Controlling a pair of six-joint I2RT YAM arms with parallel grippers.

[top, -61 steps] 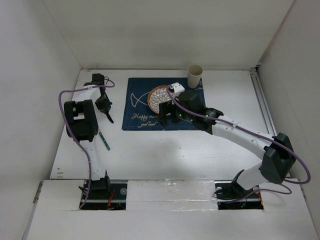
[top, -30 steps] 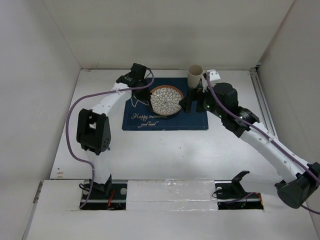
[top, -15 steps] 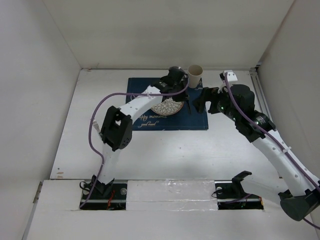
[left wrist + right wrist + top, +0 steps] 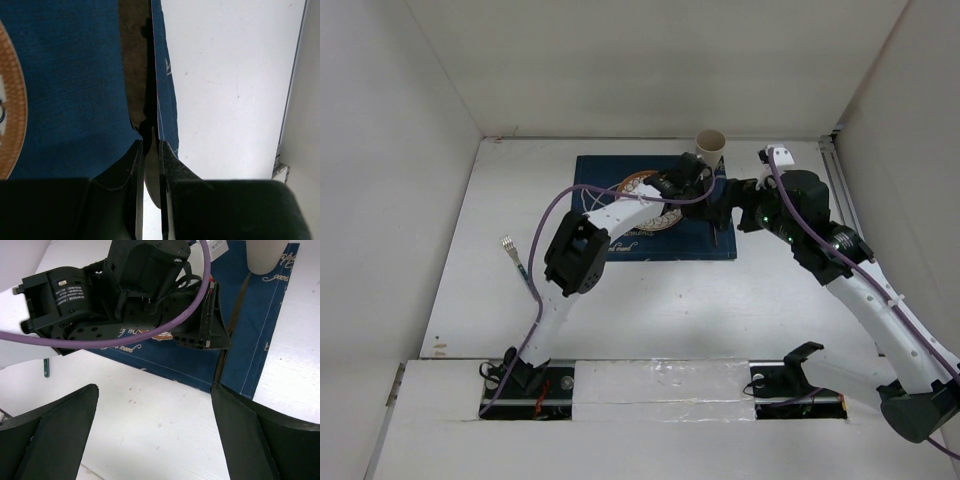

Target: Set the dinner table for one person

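- Top external view, nearest first: bare white dinner table (image 4: pixel 650 310) ahead of the two arm bases, spreading wide under everything else.
- To the left on it, well apart from the mat: a green-handled utensil (image 4: pixel 517 262), not yet collected.
- Farther in: a navy placemat (image 4: pixel 660 247) flat on the table, a patterned plate (image 4: pixel 638 189) on its middle, partly hidden by the left arm.
- Over the mat's right strip: the left gripper (image 4: pixel 150 150), reached across the plate and clamped shut on a thin dark utensil (image 4: pixel 148 75); carried lengthwise along the mat's edge, probably for laying beside the plate where a knife belongs.
- Just to the right of that: the right gripper (image 4: pixel 155 390), spread fully wide, holding nothing; likely kept aside to leave room.
- Farthest: a pale cup (image 4: pixel 710 148) upright at the mat's far right corner, close to the dark utensil's far tip.
- Against half a second ago: left gripper now farther right, off the plate's far rim and onto the side strip. Against two seconds ago: left arm swung over from bare table left of the mat; right gripper pulled back from above the plate.
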